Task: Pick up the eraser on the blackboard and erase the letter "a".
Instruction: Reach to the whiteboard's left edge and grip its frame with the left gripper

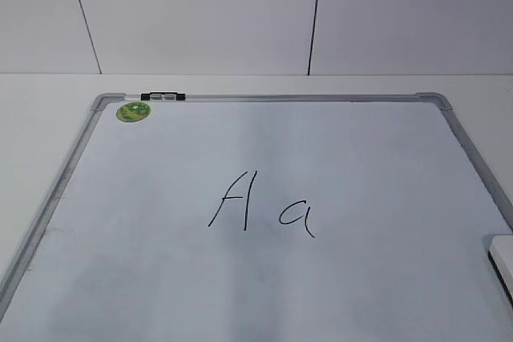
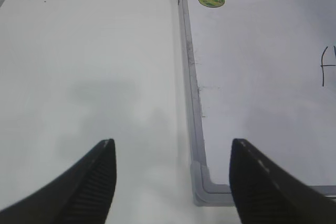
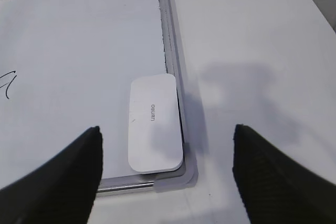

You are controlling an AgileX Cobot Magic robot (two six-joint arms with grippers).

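The blackboard point(image 1: 264, 150) is a white board with a silver-grey frame and lies flat on the table. A capital "A" point(image 1: 234, 199) and the letter "a" point(image 1: 296, 217) are written at its middle. The eraser point(image 3: 155, 122) is a white rounded block lying in the board's near right corner; its edge also shows in the exterior view point(image 1: 502, 255). My right gripper point(image 3: 167, 136) is open and hovers above the eraser, apart from it. My left gripper point(image 2: 173, 148) is open and empty above the board's near left corner point(image 2: 206, 184).
A round green sticker point(image 1: 133, 111) and a small black-white clip point(image 1: 162, 97) sit at the board's far left corner. White table surface point(image 2: 89, 61) lies to the left and right of the board. A white panelled wall point(image 1: 200, 14) stands behind.
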